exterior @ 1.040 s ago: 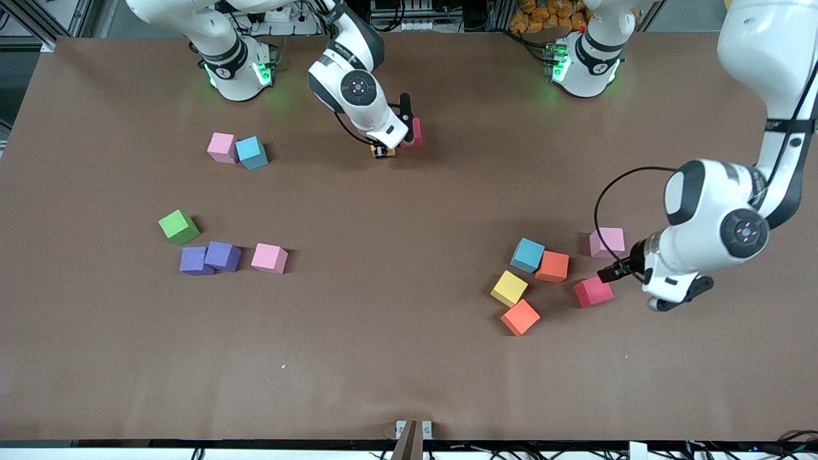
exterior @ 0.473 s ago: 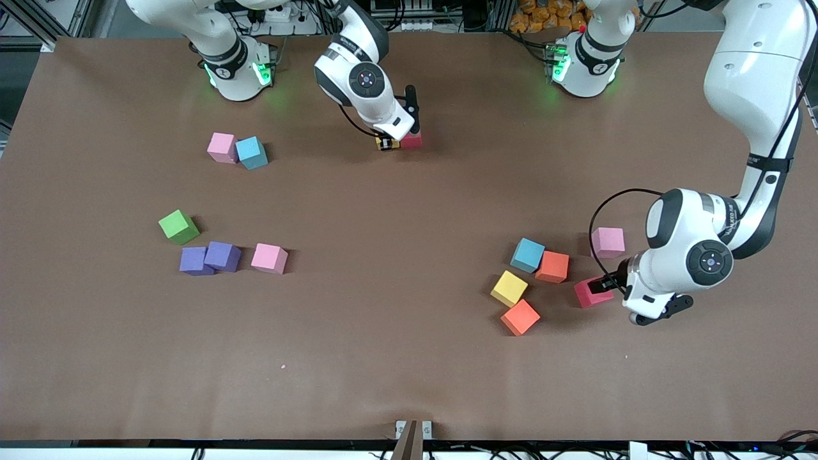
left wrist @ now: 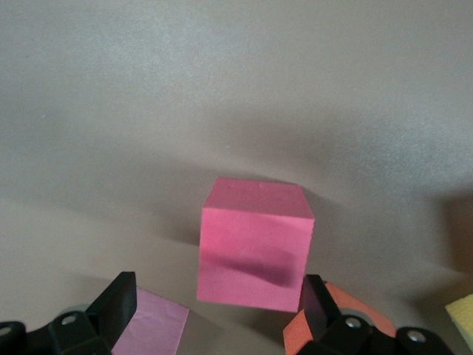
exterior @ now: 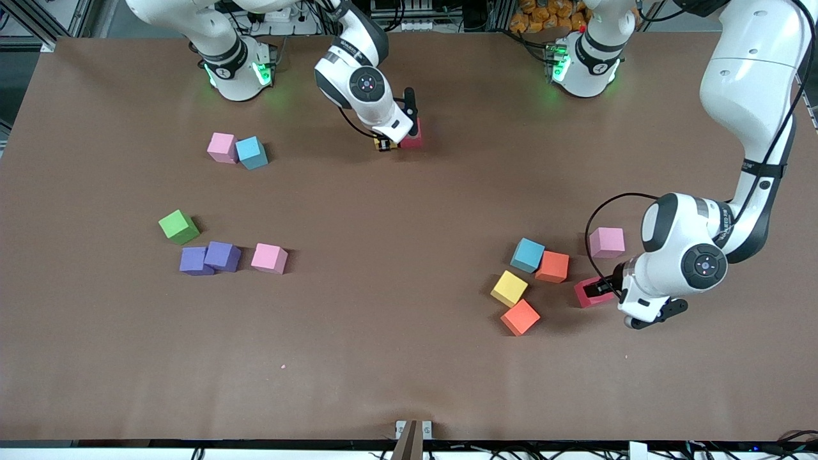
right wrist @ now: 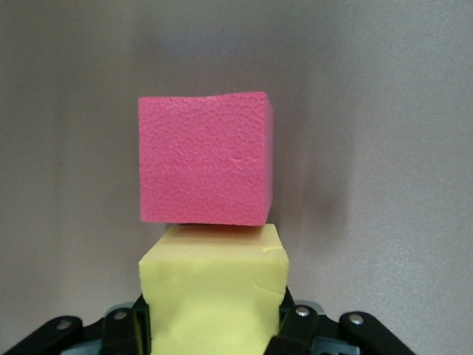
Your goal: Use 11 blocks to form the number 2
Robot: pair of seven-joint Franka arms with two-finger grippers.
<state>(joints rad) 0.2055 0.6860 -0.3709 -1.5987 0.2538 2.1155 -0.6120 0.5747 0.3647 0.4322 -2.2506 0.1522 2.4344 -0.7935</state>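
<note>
Gripping a yellow block [right wrist: 213, 296] between its fingers, the right gripper [exterior: 384, 143] presses it against a red block [exterior: 412, 139] lying just ahead. The left gripper [exterior: 599, 289], fingers wide, hovers above another red cube [left wrist: 254, 251] on the table [exterior: 396, 300].

14 scattered blocks [exterior: 268, 257], unformed

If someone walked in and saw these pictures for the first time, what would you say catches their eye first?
Probably the two arms at work at once. The right claw, near the robots' bases, is shut on a yellow block that touches a red block on the table. The left claw stands open above another red block at the left arm's end, beside a cluster of blue, orange and yellow cubes.
</note>
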